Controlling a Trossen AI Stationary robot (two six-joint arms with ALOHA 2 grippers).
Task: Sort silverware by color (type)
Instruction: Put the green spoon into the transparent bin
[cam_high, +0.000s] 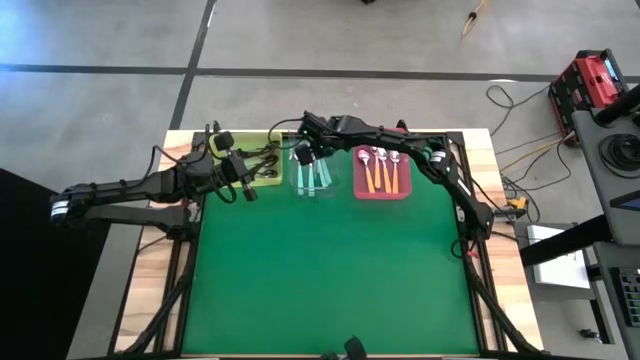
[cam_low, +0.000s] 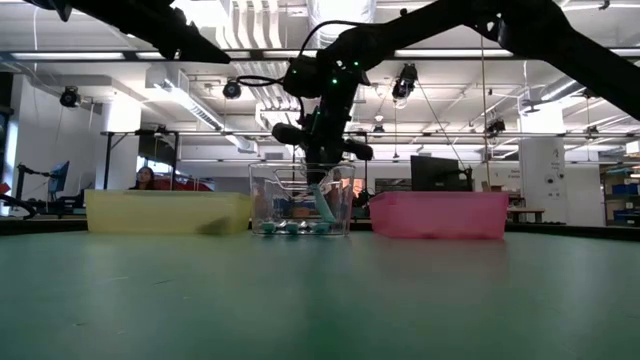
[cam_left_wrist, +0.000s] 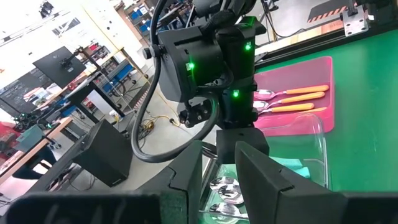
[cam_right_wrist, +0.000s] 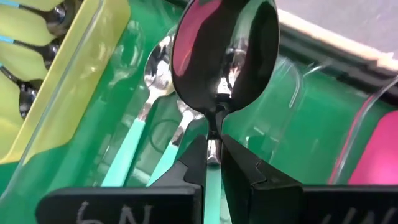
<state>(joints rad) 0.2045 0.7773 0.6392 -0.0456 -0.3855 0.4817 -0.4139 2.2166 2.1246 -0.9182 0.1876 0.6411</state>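
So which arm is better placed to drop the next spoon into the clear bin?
Right. The right gripper is shut on a teal-handled spoon above the clear bin; the left gripper sits by the yellow bin.

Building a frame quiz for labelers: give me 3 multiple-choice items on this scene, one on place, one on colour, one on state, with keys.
1. Where is the right gripper?
A. over the clear bin
B. over the pink bin
C. off the table

2. What colour are the handles of the spoons in the pink bin?
A. teal
B. orange
C. black

3. What is the right gripper doing?
A. open, holding nothing
B. shut on a spoon
C. shut on a bin wall

Key: 1 A, the high view shows it above the middle, clear bin. 2 B, orange handles show against the pink. 3 B, the right wrist view shows its fingers pinching the spoon's neck.
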